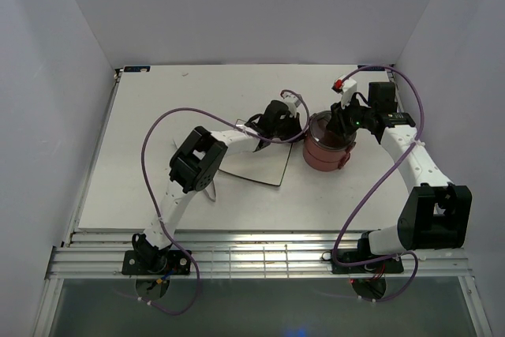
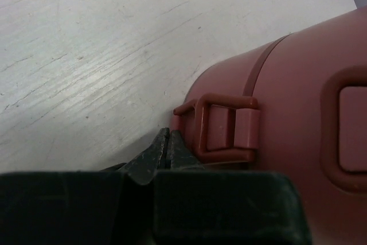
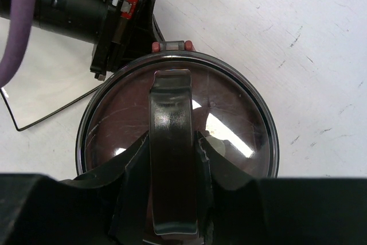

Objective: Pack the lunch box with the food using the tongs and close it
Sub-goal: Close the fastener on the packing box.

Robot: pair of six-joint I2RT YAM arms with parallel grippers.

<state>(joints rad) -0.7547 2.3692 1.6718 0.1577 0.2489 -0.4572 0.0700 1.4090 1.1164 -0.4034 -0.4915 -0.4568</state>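
Note:
The lunch box (image 1: 325, 154) stands as a dusty-red stack right of the table's middle, with its dark glossy top lid (image 3: 235, 119) on. My right gripper (image 3: 171, 142) reaches down from above, and its fingers press both sides of the lid's arched handle (image 3: 171, 101). My left gripper (image 2: 168, 142) is shut on nothing, low at the table. Its tips rest against the box's left wall (image 2: 298, 84), just beside a red side clasp (image 2: 226, 127). The food is out of view, and the tongs lie partly hidden under my left arm.
A thin square plate (image 1: 254, 165) lies flat just left of the lunch box, partly under my left arm (image 1: 197, 159); its corner shows in the right wrist view (image 3: 46, 84). White walls close in the table on three sides.

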